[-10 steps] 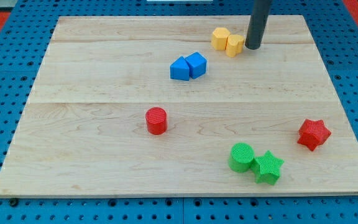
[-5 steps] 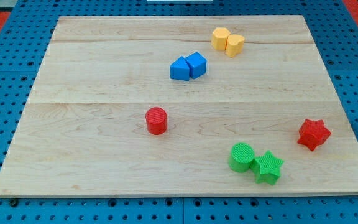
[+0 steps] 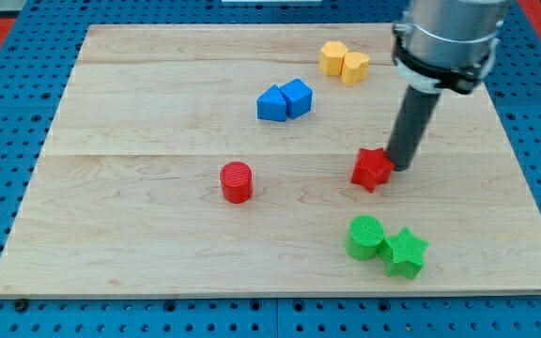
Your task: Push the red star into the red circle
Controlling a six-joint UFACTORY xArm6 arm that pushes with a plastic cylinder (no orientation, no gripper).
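My tip [image 3: 402, 166] is seen right of centre, touching the red star's [image 3: 372, 170] right side. The red circle [image 3: 237, 182] lies well left. No jaws are fitted.

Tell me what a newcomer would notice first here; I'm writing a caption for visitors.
The big grey arm and its dark rod come down from the view's top right, my tip right against the red star on the star's right. The red circle stands alone near the board's middle, left of the star. Pairs cluster elsewhere: two yellow blocks at the top, two blue blocks below them, green circle and green star at the bottom.
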